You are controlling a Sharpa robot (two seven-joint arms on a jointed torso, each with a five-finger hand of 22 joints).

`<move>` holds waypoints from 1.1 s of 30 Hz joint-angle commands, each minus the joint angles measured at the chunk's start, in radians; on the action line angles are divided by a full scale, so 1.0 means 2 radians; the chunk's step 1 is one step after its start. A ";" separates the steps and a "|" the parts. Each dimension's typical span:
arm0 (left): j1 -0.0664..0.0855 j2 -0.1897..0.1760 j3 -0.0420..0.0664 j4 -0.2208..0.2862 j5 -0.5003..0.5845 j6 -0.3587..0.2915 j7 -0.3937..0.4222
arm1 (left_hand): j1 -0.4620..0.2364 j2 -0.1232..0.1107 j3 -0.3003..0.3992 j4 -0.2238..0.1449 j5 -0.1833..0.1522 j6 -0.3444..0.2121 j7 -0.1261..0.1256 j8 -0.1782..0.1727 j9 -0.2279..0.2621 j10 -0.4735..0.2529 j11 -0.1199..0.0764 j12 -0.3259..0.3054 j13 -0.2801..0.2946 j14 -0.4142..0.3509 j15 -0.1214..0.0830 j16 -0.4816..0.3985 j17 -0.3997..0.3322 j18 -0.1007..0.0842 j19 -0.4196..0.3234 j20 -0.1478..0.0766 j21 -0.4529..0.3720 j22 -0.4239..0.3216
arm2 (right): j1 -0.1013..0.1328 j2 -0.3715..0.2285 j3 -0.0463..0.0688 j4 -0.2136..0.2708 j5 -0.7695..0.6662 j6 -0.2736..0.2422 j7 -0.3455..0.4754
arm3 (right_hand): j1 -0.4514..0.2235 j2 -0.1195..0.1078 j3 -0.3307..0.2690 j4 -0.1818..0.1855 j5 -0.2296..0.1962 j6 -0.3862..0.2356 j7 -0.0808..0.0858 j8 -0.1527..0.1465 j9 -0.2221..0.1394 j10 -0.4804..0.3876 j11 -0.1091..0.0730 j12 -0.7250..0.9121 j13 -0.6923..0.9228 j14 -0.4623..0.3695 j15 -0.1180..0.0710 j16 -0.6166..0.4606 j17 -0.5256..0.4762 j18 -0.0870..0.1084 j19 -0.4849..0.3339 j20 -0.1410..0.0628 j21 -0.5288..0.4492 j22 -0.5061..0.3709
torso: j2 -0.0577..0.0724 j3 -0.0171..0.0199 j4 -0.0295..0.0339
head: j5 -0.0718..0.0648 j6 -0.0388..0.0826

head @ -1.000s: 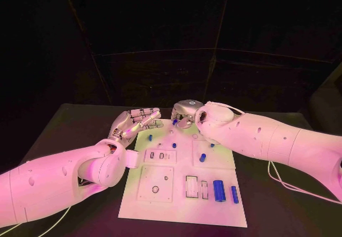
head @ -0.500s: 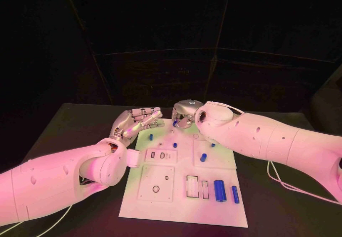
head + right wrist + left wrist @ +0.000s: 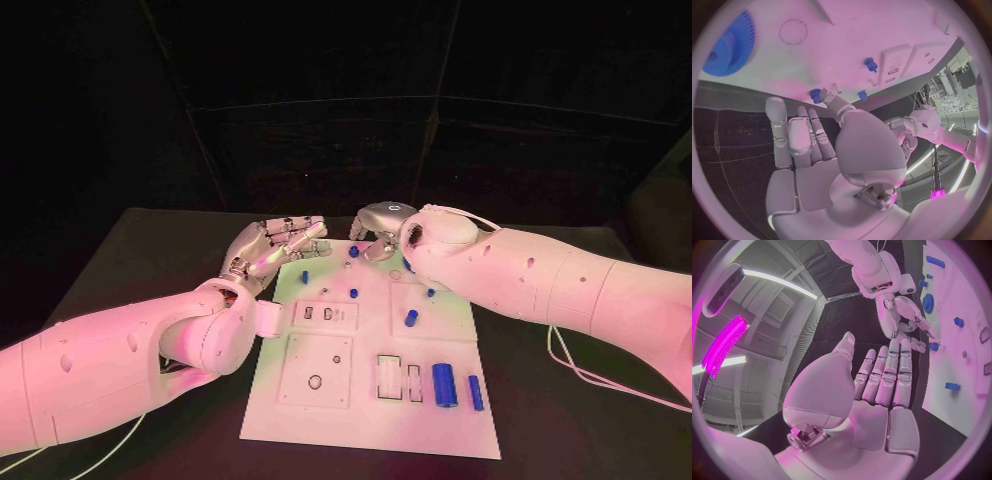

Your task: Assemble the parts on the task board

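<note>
The white task board (image 3: pixel 368 425) lies in the middle of the black table. My right hand (image 3: pixel 375 233) hovers over the board's far edge, and its thumb and fingertips are part open beside a small blue part (image 3: pixel 353 251). The right wrist view shows that part (image 3: pixel 815 94) at the thumb tip of the right hand (image 3: pixel 817 150). My left hand (image 3: pixel 271 248) is at the board's far left corner with flat, straight fingers and holds nothing. The left wrist view shows the left hand (image 3: pixel 879 385) facing the right hand (image 3: pixel 901 320) and the small part (image 3: pixel 934 346).
Short blue pegs (image 3: pixel 304 277) (image 3: pixel 353 294) (image 3: pixel 411 319) stand on the far half of the board. Two long blue cylinders (image 3: pixel 444 385) (image 3: pixel 475 393) lie at the near right. A blue gear (image 3: pixel 729 45) sits by the right arm. Black table (image 3: pixel 144 260) surrounds the board.
The right hand has shifted slightly, and the small blue part at its fingertips now sits a little nearer to me. The left hand has barely moved.
</note>
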 commanded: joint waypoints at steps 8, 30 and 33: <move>0.001 -0.006 0.000 -0.003 -0.003 0.006 0.001 | 0.001 0.005 -0.001 -0.002 0.000 -0.001 0.022 -0.002 0.000 -0.005 0.000 -0.003 0.000 0.003 -0.001 -0.004 -0.001 0.003 0.004 -0.001 -0.002 -0.001 | 0.001 -0.085 0.000 0.083 0.076 -0.078 -0.004 | 0.000 0.009 -0.013 0.024 0.018 0.033 -0.014 0.006 0.003 0.126 -0.024 0.061 0.019 0.010 -0.013 0.024 0.040 -0.007 0.038 -0.010 0.024 0.049 | -0.003 0.0012 -0.0046 | -0.004 0.002; 0.002 -0.003 0.000 -0.020 0.001 0.014 -0.001 | 0.005 0.007 0.000 -0.006 0.001 0.001 0.021 -0.001 0.000 -0.003 0.000 -0.002 0.000 0.003 -0.001 -0.005 -0.001 0.003 0.005 -0.001 -0.003 -0.002 | 0.001 -0.145 0.000 0.097 0.110 0.028 -0.048 | 0.015 -0.014 -0.142 0.126 0.058 0.016 -0.033 0.023 0.003 0.194 -0.046 0.471 0.457 0.032 -0.032 0.100 0.190 -0.024 0.095 -0.032 0.072 0.142 | -0.004 0.0021 -0.0051 | -0.014 0.003; 0.002 -0.002 0.000 -0.022 0.001 0.014 -0.001 | 0.006 0.008 0.000 -0.007 0.001 0.001 0.021 -0.001 0.000 -0.003 0.000 -0.002 0.000 0.003 -0.001 -0.005 -0.001 0.003 0.006 -0.001 -0.004 -0.002 | 0.001 -0.143 0.000 0.092 0.108 0.031 -0.048 | 0.021 -0.014 -0.145 0.125 0.059 0.013 -0.032 0.023 0.003 0.193 -0.045 0.476 0.465 0.032 -0.032 0.101 0.193 -0.024 0.095 -0.031 0.072 0.142 | -0.003 0.0020 -0.0047 | -0.015 0.003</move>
